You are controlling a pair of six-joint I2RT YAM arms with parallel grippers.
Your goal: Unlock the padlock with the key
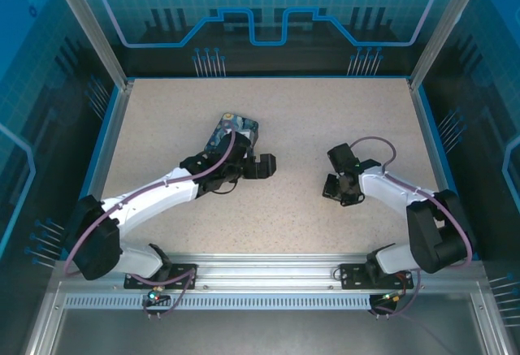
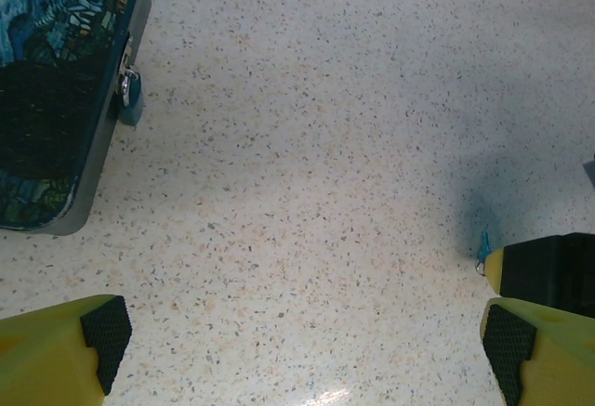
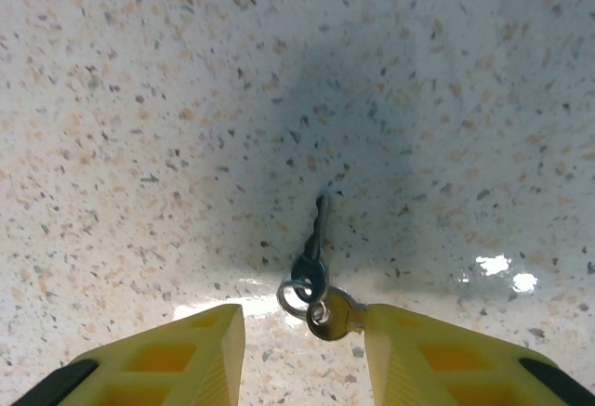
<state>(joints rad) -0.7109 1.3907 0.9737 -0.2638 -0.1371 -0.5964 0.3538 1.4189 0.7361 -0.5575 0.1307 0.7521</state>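
Hanging on the side wall of the box [image 2: 56, 99], the padlock [image 2: 130, 99] is showing its bluish body below a bit of bright metal, just above the table [image 2: 325, 146]. Whether it is locked I cannot tell.

The key [image 3: 319, 225], slim and dark, is lying flat on the table [image 3: 139, 99] with its tip pointing away from the right gripper [image 3: 299, 324]. Its head is sitting in a small ring [image 3: 296, 292], and a second key [image 3: 327, 319], brassy yellow, is hanging on the same ring. The right gripper is standing low over this bunch with its jaws partly apart. The ring is lying in the gap between the yellow fingers [image 3: 186, 355], and the second key is touching the inner face of the finger on the right of the wrist view. Nothing is being pinched.

From above, the box [image 1: 231, 130] is sitting a little left of the middle of the table [image 1: 325, 111], in the half toward the far edge. The left gripper [image 1: 264, 166] is hovering just beside it, on the side facing the near edge. Its jaws are standing wide, with the black pads [image 2: 107, 327] far apart and only bare table between them. The right gripper [image 1: 335, 191] is working right of the middle, well apart from the box and the left gripper [image 2: 302, 332].
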